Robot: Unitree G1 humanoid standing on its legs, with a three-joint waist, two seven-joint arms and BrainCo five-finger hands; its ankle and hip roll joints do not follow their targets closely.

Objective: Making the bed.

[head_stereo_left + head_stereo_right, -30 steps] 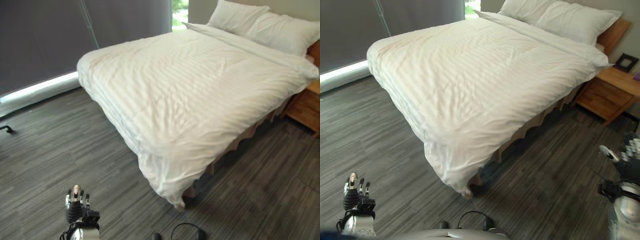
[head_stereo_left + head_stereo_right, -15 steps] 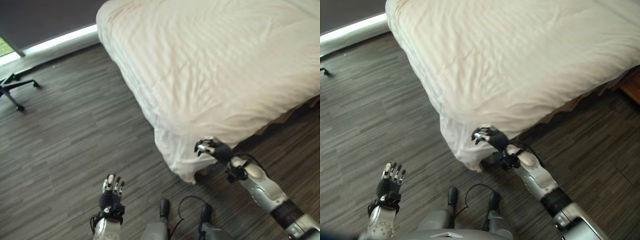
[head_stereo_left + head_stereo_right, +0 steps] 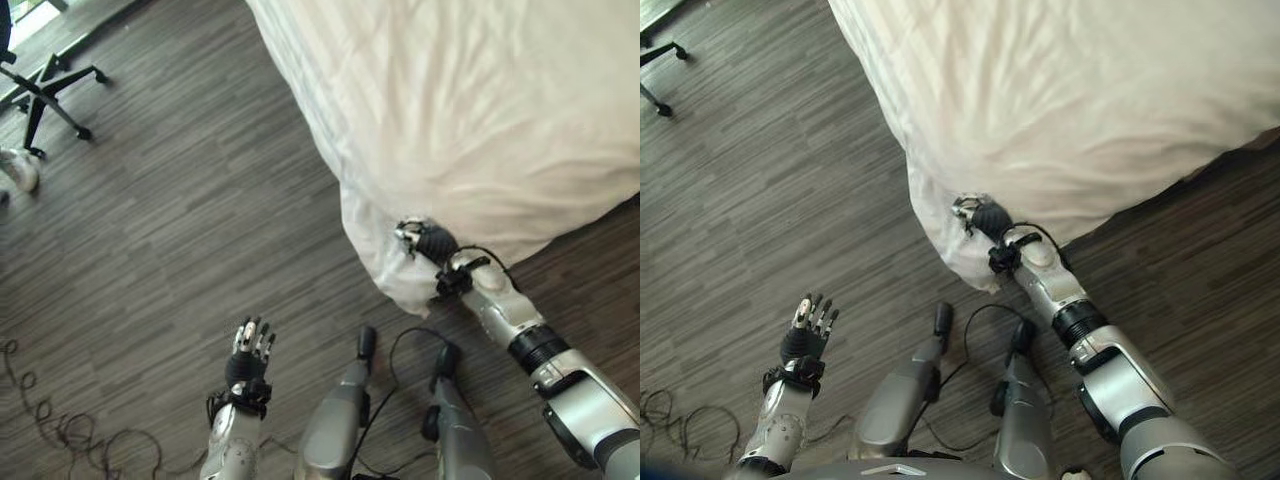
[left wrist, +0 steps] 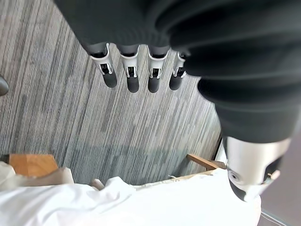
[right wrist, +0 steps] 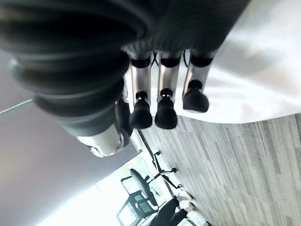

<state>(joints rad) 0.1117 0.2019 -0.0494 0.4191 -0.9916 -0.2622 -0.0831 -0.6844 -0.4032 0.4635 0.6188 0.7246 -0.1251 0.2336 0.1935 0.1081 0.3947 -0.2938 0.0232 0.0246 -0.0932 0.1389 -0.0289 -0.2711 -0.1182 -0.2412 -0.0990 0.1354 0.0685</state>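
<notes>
Two hands in play, one working, one idle. Landmark: the hanging corner (image 3: 385,270) of the white duvet (image 3: 480,110), where the cover droops off the bed toward the dark plank floor (image 3: 170,220).

Right hand (image 3: 425,240) sits against that corner, on the side of the drooping fold nearest the robot. In the right wrist view its fingers (image 5: 160,101) bend part-way with white cloth right behind their tips; whether any cloth is pinched I cannot tell. Judgement: this corner hangs lower than the rest of the edge, so it is the natural place to take hold for lifting and squaring the cover.

Left hand (image 3: 250,352) is well away from the corner, out over bare floor, fingers (image 4: 129,77) straight and spread, holding nothing. Likely kept clear as a spare.

Beyond the corner, the duvet lies fairly smooth, with shallow wrinkles. An office chair base (image 3: 45,90) stands far from it.
</notes>
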